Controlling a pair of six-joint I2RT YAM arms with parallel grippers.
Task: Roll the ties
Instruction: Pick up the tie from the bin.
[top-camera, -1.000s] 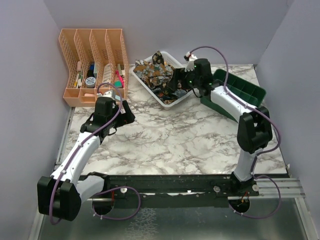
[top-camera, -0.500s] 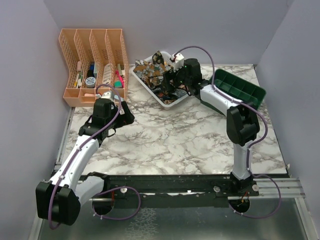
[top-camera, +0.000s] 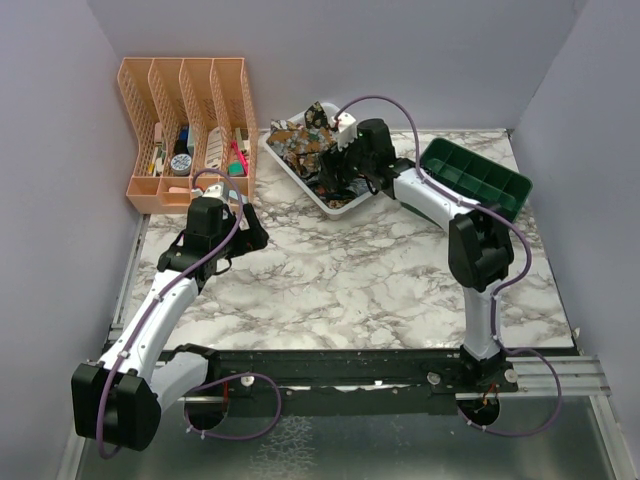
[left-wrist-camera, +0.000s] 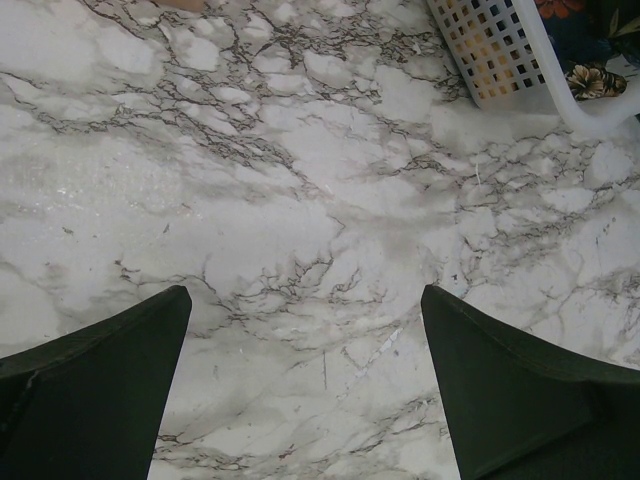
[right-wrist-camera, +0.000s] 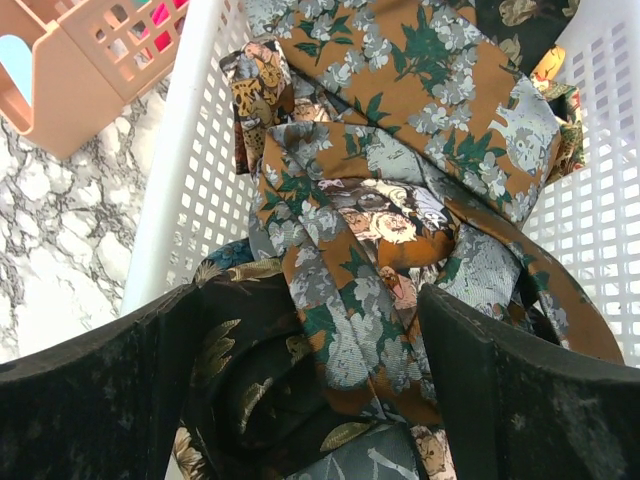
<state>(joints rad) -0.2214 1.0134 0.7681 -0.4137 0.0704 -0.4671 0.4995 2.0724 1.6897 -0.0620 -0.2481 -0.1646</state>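
Several patterned ties (top-camera: 305, 145) lie tangled in a white mesh basket (top-camera: 338, 206) at the back middle. In the right wrist view an orange-brown floral tie (right-wrist-camera: 400, 150) lies over a black tie with gold leaves (right-wrist-camera: 255, 370). My right gripper (top-camera: 335, 170) hangs over the basket, open, its jaws on either side of the ties (right-wrist-camera: 320, 390) without closing on them. My left gripper (top-camera: 255, 232) is open and empty above the bare marble table (left-wrist-camera: 300, 250), left of the basket, whose corner (left-wrist-camera: 520, 60) shows in the left wrist view.
An orange file organizer (top-camera: 185, 130) with small items stands at the back left, its corner (right-wrist-camera: 90, 70) showing in the right wrist view. A green tray (top-camera: 475, 175) lies at the back right.
My right gripper has moved a little left over the basket of ties. My left arm has hardly moved.
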